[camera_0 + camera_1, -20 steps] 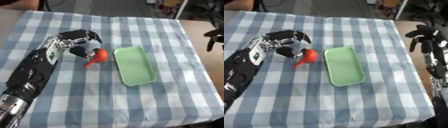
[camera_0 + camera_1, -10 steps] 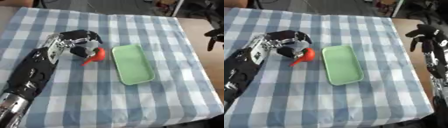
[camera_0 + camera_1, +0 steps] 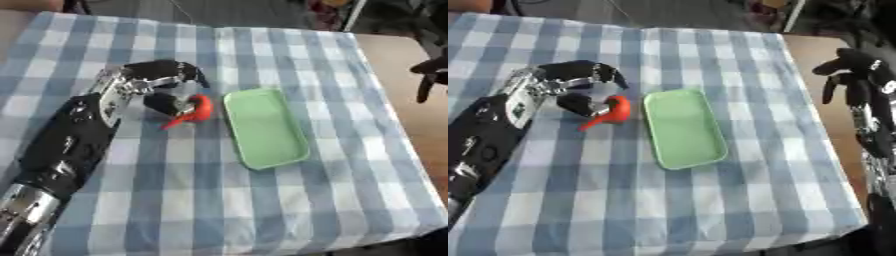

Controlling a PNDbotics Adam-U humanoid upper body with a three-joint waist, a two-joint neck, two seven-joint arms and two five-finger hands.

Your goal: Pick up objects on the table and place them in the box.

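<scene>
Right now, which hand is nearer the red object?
Left. The left hand is curled over the red object; the right hand hangs beyond the table's right edge.

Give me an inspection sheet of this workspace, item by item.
Surface: table under a blue and white checked cloth, with bare tan tabletop at the right edge.
Job's things: small red curved object on the cloth, just left of the pale green shallow rectangular tray, which holds nothing.
Clutter: nothing seen.
Hands: left hand curled round the red object from the left; whether it is gripped or lifted cannot be told. Right hand idle past the table's right edge, fingers hanging relaxed.
Cables: a thin line runs across the floor beyond the far edge.
Surroundings: dark floor and blurred shapes behind the table.
</scene>
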